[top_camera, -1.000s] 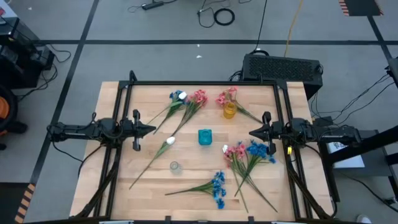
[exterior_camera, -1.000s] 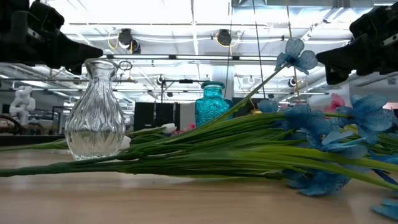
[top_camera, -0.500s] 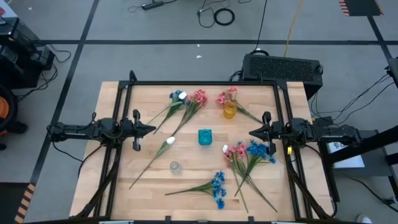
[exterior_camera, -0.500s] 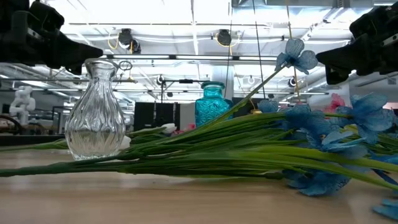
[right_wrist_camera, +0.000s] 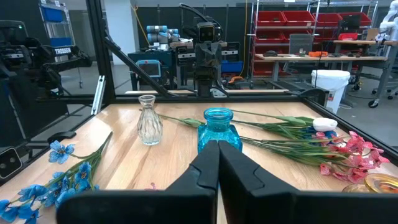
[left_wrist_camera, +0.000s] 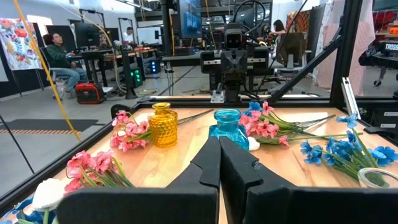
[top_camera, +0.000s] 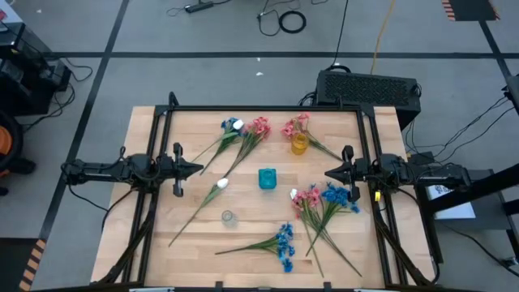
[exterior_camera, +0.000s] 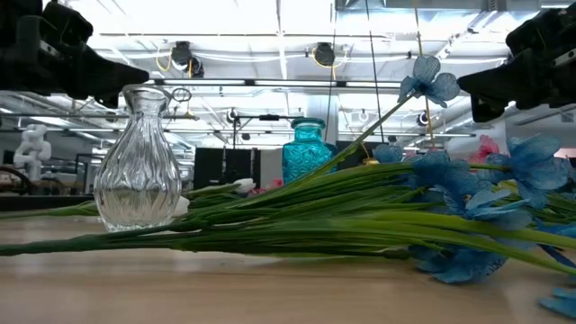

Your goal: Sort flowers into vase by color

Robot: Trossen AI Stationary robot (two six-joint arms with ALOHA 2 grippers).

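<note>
Flowers lie flat on the wooden table. Pink sprays and a blue and white one lie at the far side. A white bud on a long stem lies left of centre, a pink and blue bunch at the right, and a blue spray at the near side. Three vases stand upright: yellow, blue and clear glass. My left gripper and right gripper hover level at the table's left and right sides, both shut and holding nothing.
A black frame runs around the table's far and side edges. A black box sits beyond the far right corner. The white bud and a pink spray's stems lie between the blue vase and my left gripper. People sit at desks in the room behind.
</note>
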